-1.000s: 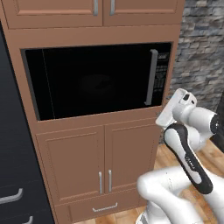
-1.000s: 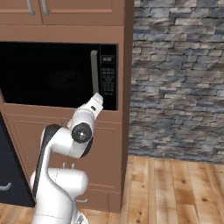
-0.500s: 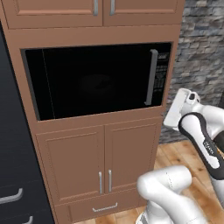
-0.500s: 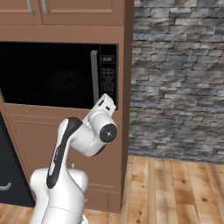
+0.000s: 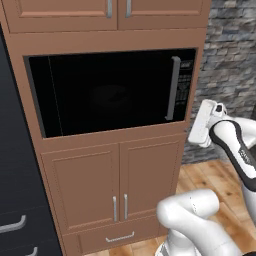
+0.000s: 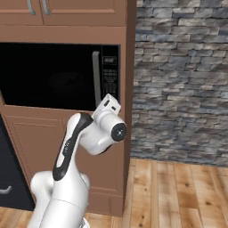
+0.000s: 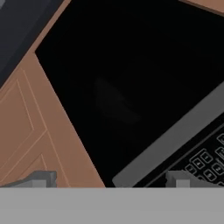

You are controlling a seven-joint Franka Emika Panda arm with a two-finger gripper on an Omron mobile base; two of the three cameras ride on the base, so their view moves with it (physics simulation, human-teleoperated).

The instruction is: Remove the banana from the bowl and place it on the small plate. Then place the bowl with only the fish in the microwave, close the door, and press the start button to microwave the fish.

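The black microwave (image 5: 110, 95) sits built into a brown cabinet column, and its glossy door (image 5: 100, 90) is shut. On the right of the door is the grey bar handle (image 5: 174, 87), with the button strip (image 5: 186, 80) just beyond it. My gripper (image 7: 113, 179) is open with nothing between its fingertips (image 7: 43, 178). It points at the handle (image 7: 175, 135) and the keypad (image 7: 205, 159) from close by. My white hand (image 6: 109, 104) hovers just below the strip (image 6: 110, 75). A faint dim shape shows behind the glass. The banana, bowl, fish and small plate are out of view.
Two brown cabinet doors (image 5: 120, 185) and a drawer (image 5: 120, 235) sit below the microwave. A grey stone wall (image 6: 182, 80) stands to the right above a wooden floor (image 6: 178, 191). A dark unit (image 5: 15, 200) flanks the cabinet on the left.
My elbow has swung out to the right while the hand shifted only slightly right, staying by the microwave's lower right corner. The door has stayed shut.
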